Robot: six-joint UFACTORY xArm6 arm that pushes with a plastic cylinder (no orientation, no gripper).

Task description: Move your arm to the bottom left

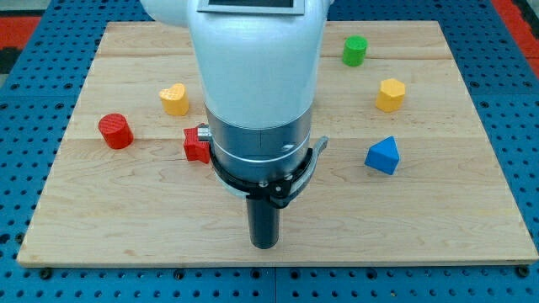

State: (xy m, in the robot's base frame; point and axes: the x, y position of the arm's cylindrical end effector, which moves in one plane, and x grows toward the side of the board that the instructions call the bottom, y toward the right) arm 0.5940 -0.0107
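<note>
My tip (264, 244) is sitting near the view's bottom edge of the wooden board (101, 227), roughly at the middle across, so the goal corner at the view's bottom left is lying well to its left and the sideways travel looks mostly undone. There are no jaws on this rod, so nothing is gripping.

The red block (196, 145), partly hidden behind the arm so its shape is probably irregular, is sitting up and left of my tip. The red cylinder (115, 131) and yellow heart (174, 98) are lying farther left. The green cylinder (354, 50), yellow hexagonal block (390, 94) and blue triangular block (383, 156) are resting toward the view's right. No containers are showing anywhere.
</note>
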